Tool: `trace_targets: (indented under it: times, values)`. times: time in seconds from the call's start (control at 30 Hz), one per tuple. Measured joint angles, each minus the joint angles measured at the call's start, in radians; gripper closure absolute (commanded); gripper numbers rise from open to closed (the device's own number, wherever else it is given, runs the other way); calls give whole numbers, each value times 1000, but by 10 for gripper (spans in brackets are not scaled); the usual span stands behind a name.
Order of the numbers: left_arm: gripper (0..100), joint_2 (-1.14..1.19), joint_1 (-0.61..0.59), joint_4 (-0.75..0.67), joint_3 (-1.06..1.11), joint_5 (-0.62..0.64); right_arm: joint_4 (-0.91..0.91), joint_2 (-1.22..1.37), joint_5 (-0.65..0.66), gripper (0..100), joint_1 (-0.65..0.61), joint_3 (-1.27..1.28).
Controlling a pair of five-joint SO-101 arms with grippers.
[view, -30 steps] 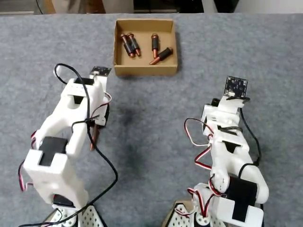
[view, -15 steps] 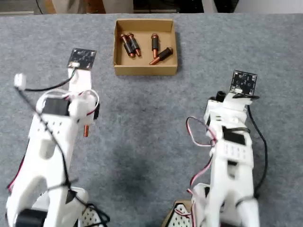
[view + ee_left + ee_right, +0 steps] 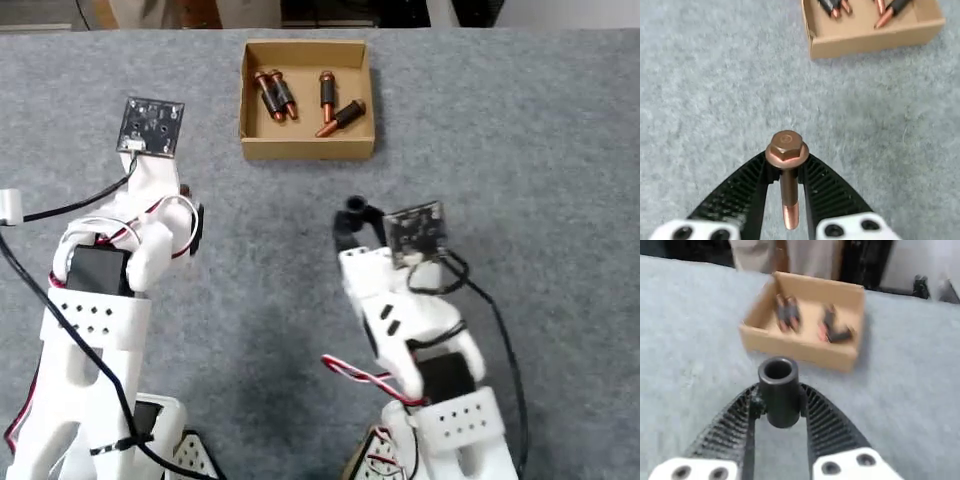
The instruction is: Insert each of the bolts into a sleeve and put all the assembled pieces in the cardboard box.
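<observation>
Bolt: a copper-coloured bolt is off the table in the left gripper. The box shows beyond it in the left wrist view.
Bolt against the fingers: both black fingers are closed on it just under the hex head. The head sits at the fingertips and the shank runs down the gap between them.
Sleeve: a black sleeve is in the right gripper. In the high view it sits just right of centre, below the box.
Sleeve against the fingers: they pinch it across its body, one on each side. Its open bore faces the wrist camera and looks empty.
Just changed: over the last second the right arm has swung from the right side of the frame toward the middle, carrying the sleeve. The left arm has stretched toward the upper left, and in the high view the bolt is now mostly tucked under it.
Meaning: both halves of a pair are in hand but well apart. The step in hand looks like bringing the shank to the bore, and alignment is the likely difficulty.
Cardboard box: the cardboard box sits at upper centre and holds four assembled pieces.
Table: grey felt table.
</observation>
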Motion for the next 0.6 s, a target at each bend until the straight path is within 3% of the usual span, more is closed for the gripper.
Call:
trace_targets:
  times: [0.13,0.3,0.6]
  values:
    - [981,0,0,-71,0,0,-258,83,0,997,-92,68]
    - [981,0,0,-138,0,0,-417,233,0,997,-170,84]
    - [981,0,11,-152,-147,46,-763,520,0,997,-206,84]
